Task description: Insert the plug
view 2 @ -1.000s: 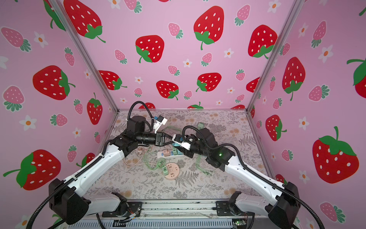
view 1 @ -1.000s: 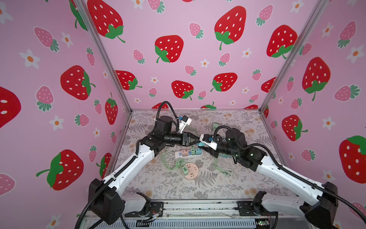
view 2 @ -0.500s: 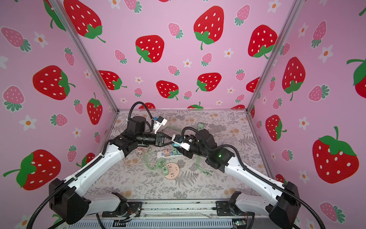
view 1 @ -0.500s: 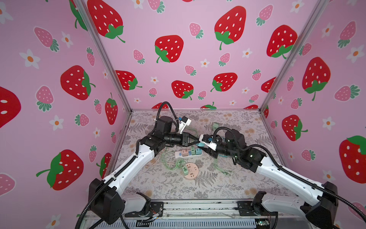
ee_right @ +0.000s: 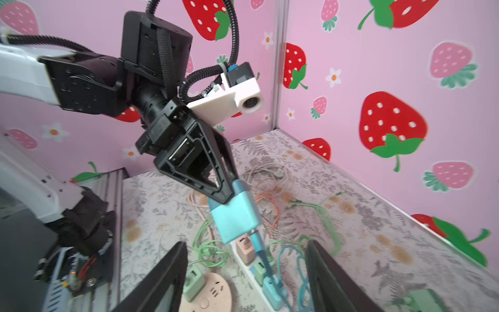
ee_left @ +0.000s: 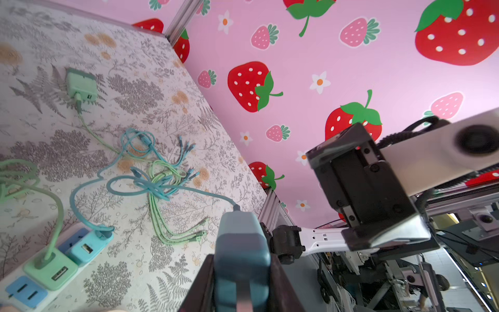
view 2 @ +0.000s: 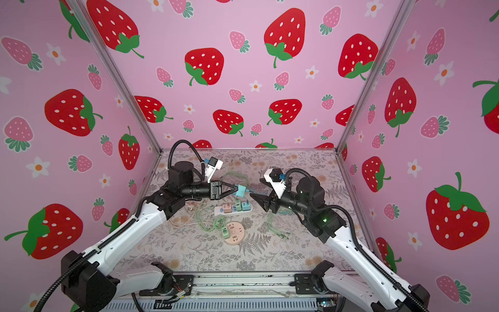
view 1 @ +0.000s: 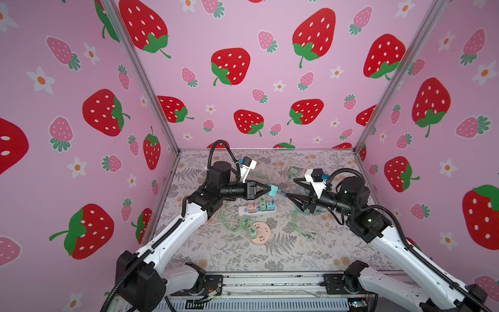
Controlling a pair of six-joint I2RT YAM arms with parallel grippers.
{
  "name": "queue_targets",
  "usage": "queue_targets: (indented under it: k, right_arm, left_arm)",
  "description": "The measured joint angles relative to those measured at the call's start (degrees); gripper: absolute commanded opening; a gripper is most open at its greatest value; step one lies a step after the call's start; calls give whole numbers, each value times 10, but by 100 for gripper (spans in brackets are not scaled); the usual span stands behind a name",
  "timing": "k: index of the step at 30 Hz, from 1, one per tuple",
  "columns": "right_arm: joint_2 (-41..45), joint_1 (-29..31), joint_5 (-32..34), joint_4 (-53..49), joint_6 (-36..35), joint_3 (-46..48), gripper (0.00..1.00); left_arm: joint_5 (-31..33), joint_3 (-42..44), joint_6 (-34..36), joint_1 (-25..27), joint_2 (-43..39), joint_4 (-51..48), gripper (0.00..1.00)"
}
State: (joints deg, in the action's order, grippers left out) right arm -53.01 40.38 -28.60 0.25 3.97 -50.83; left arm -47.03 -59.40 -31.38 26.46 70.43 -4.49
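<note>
— Left gripper (view 1: pixel 266 189) clamps our blue plug (view 1: pixel 273 191) between its fingertips; the power strip (view 1: pixel 244 210) lies below it.
— We see our right gripper (view 1: pixel 290 186) spread open, empty, just beside that plug.

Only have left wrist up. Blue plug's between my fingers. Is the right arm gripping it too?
Observer: No. The right gripper is open, fingers wide apart and off the blue plug. Only the left gripper clamps it.
Operator: The power strip runs out of my frame. What's past the green plug?
Observer: A pink plug, seated in the strip.
Operator: Any other outlet?
Observer: A round pink socket, nearer the arm bases, with a small green plug in it.
</note>
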Motion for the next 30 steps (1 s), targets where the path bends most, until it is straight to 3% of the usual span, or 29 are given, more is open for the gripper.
queue_targets:
  k: [4,10,20,30]
  right_arm:
    - [-2,-4,-79,50,71,61,66]
    - [-27,-4,-140,166,177,124,67]
    - [-109,-4,-169,395,320,144,69]
    - [-175,-4,-190,540,415,134,64]
  left_arm:
    - [12,32,-10,-2,-24,62,0]
    - [20,70,-28,-2,-53,153,0]
    - [13,128,-60,-2,-85,270,0]
    - [8,164,-64,-2,-118,339,0]
